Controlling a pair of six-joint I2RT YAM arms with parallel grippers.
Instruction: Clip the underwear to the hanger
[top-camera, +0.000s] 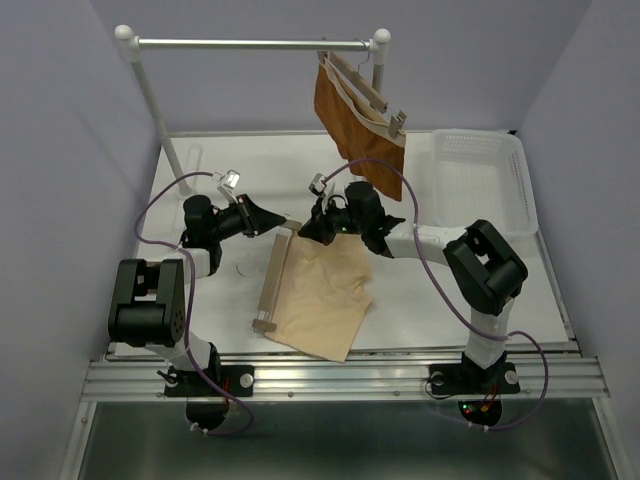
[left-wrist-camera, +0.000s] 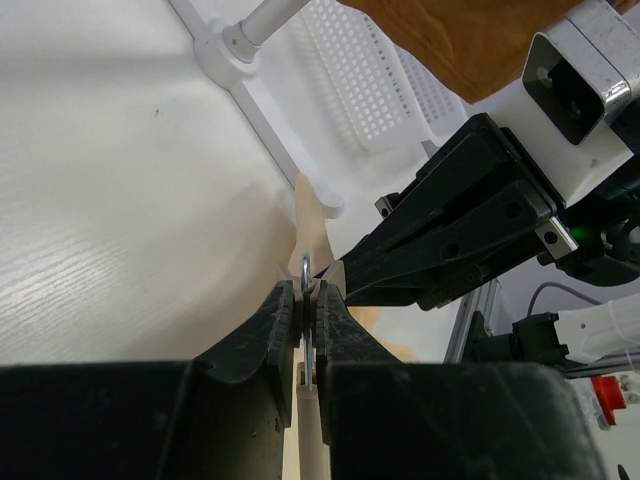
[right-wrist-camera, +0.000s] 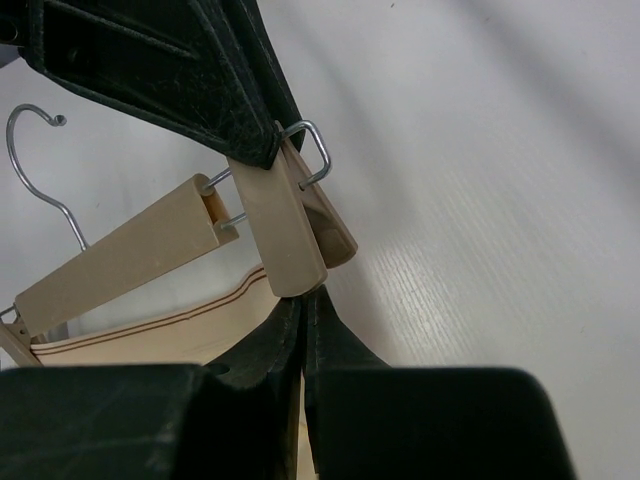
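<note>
The hanger (top-camera: 272, 285), a light wooden bar with a metal hook, lies on the white table. The pale beige underwear (top-camera: 325, 295) is spread beside it on the right. My left gripper (top-camera: 278, 224) is shut on the hanger's far end clip (left-wrist-camera: 305, 268), squeezing its wire and paddles. My right gripper (top-camera: 303, 233) is shut on the underwear's top corner, with its tip right under that clip (right-wrist-camera: 290, 230). The right wrist view shows the bar (right-wrist-camera: 120, 265), the hook (right-wrist-camera: 40, 170) and the striped waistband (right-wrist-camera: 160, 335). The two grippers nearly touch.
A white clothes rack (top-camera: 250, 44) stands at the back. A second wooden hanger with a rust-brown garment (top-camera: 355, 125) hangs on it. A white perforated basket (top-camera: 480, 180) sits at the back right. The rack's foot (left-wrist-camera: 240, 45) is just beyond the grippers.
</note>
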